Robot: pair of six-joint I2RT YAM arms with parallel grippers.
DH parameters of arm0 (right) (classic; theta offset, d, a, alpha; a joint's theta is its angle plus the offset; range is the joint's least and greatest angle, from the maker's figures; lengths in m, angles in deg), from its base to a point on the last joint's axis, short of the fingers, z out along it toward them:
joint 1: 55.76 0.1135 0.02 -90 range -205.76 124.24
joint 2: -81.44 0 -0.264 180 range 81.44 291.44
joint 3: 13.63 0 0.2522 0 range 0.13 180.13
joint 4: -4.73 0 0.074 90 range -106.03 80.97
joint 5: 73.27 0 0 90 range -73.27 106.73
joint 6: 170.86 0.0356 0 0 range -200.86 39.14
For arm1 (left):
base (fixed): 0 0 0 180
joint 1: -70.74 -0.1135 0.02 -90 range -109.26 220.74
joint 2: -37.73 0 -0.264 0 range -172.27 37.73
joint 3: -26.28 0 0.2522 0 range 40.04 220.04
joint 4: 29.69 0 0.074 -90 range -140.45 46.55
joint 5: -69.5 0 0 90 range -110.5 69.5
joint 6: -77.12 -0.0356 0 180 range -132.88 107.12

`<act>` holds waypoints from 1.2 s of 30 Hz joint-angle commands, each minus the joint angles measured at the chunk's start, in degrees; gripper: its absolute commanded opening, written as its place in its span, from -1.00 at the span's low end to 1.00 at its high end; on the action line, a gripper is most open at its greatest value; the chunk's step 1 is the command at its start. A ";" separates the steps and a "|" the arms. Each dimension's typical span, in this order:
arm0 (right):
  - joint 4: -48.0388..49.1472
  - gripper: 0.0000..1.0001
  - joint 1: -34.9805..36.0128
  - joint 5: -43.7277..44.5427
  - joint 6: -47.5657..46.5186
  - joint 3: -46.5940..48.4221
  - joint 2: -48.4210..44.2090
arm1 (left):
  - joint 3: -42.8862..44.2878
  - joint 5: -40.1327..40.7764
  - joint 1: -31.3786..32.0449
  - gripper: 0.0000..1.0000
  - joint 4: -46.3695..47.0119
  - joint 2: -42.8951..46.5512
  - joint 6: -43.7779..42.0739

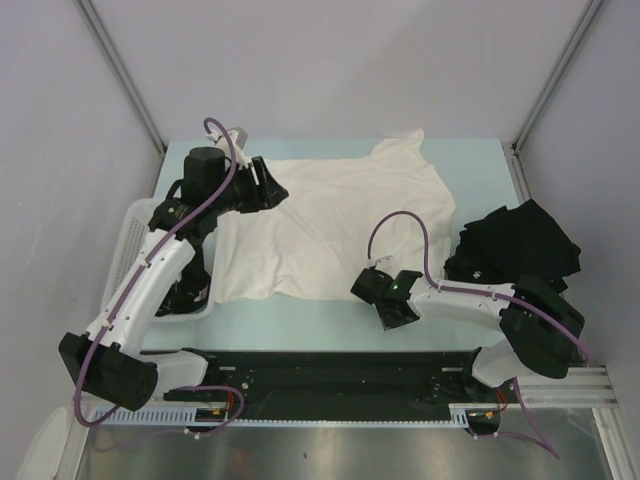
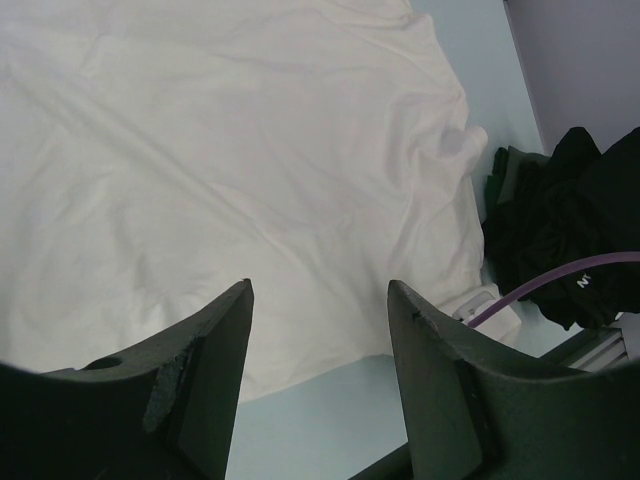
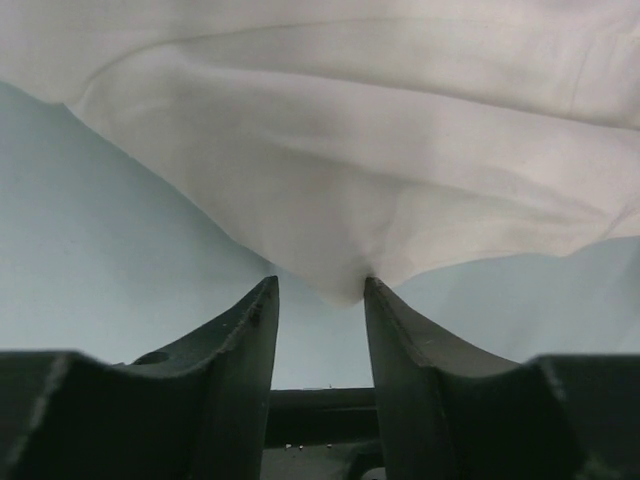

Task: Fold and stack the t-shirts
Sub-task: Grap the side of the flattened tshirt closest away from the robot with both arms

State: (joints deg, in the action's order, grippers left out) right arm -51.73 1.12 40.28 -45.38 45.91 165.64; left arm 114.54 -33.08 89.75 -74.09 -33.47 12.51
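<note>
A cream-white t-shirt (image 1: 330, 215) lies spread flat on the pale blue table, plain side up. A heap of black t-shirts (image 1: 520, 245) sits at the table's right. My left gripper (image 1: 272, 185) hovers open over the cream shirt's far left part. In the left wrist view its fingers (image 2: 225, 340) stand wide apart above the cream shirt (image 2: 250, 150) and bare table. My right gripper (image 1: 372, 288) is at the shirt's near right corner. In the right wrist view that corner (image 3: 340, 270) hangs between the fingertips of the right gripper (image 3: 320, 285), touching the right one, with a gap on the left.
A white plastic mesh basket (image 1: 135, 235) stands at the table's left edge under the left arm. The black rail (image 1: 330, 375) with the arm bases runs along the near edge. Grey walls close in the back and sides. The black heap (image 2: 570, 220) also appears in the left wrist view.
</note>
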 commanded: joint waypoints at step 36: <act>-4.68 -0.82 -7.05 -3.42 -3.14 5.72 -5.02 | -14.54 4.66 0.68 0.27 -3.63 8.35 1.42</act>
State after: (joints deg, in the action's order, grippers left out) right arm -56.82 -5.81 37.74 -47.32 49.67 159.55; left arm 103.35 -31.06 89.86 -75.11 -29.27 12.68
